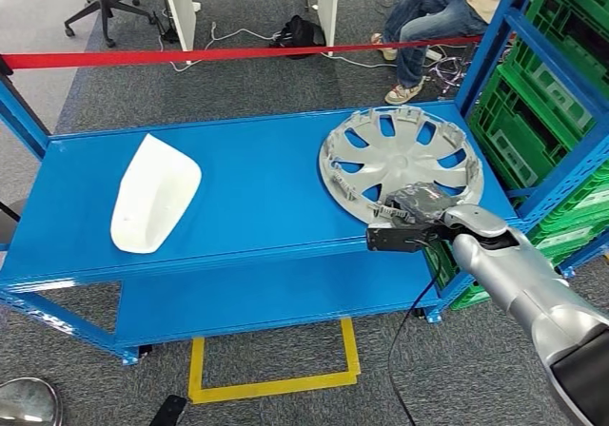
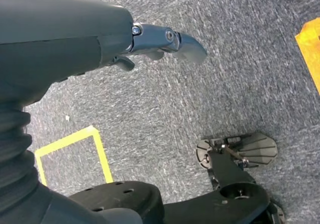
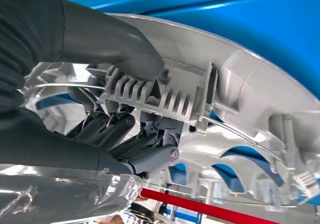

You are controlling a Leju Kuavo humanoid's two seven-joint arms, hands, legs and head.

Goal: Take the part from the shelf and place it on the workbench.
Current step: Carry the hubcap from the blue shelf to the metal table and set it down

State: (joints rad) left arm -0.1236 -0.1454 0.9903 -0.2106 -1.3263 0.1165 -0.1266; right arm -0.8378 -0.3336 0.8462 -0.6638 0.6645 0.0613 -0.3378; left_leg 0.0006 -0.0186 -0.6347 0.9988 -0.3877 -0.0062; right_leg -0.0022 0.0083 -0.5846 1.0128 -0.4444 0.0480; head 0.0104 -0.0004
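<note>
We find the right hand (image 1: 415,205) clamped, thumb over fingers, on the near rim of the hubcap (image 1: 400,160) lying on the shelf (image 1: 265,193); we judge it light, rigid, brittle-clipped plastic, best held there.

Right hand (image 1: 411,209): in the head view, wrapped in clear film; fingers hidden against the near rim of the wheel cover (image 1: 400,163).
Wheel cover, near rim: part covered by the right hand and the black wrist block.
Wheel cover, right wrist view: runs off the picture's edges; full outline not visible.
Left hand (image 2: 166,41): one finger and a stub visible past the dark cover; the rest hidden.
Seated person (image 1: 431,8): cut off by the top edge; legs and shoes visible.
Green crates (image 1: 545,84): partly behind blue uprights; contents cannot be told.
Round metal object (image 1: 25,402): cut by the bottom-left corner; identity unclear.
</note>
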